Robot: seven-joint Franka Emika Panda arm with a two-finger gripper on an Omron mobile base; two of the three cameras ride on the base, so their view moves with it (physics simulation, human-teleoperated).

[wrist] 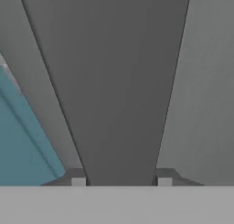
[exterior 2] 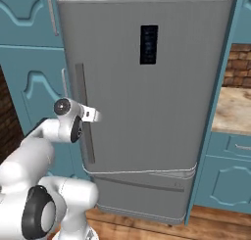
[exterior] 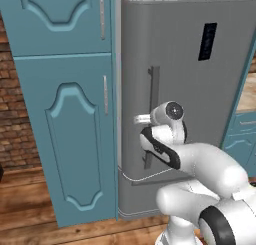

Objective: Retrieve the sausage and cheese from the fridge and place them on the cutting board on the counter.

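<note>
The tall grey fridge [exterior: 195, 79] [exterior 2: 162, 102] stands slightly ajar, but the sausage and cheese are hidden. My gripper [exterior: 144, 120] [exterior 2: 94, 115] reaches the long vertical handle [exterior: 154, 84] [exterior 2: 80, 82] about halfway down the door. In the hand view the dark handle [wrist: 119, 95] runs between my two fingertips [wrist: 78, 181], which press against its sides; the gripper [wrist: 121, 182] is shut on it. A corner of the marbled counter [exterior 2: 235, 111] [exterior: 247, 96] shows to the right of the fridge. The cutting board is out of view.
Teal cabinet doors [exterior: 70, 129] [exterior 2: 29, 77] stand close to the left of the fridge. Teal drawers [exterior 2: 230, 175] sit under the counter on the right. A brick wall [exterior: 15, 119] and wooden floor [exterior: 25, 189] lie at the far left.
</note>
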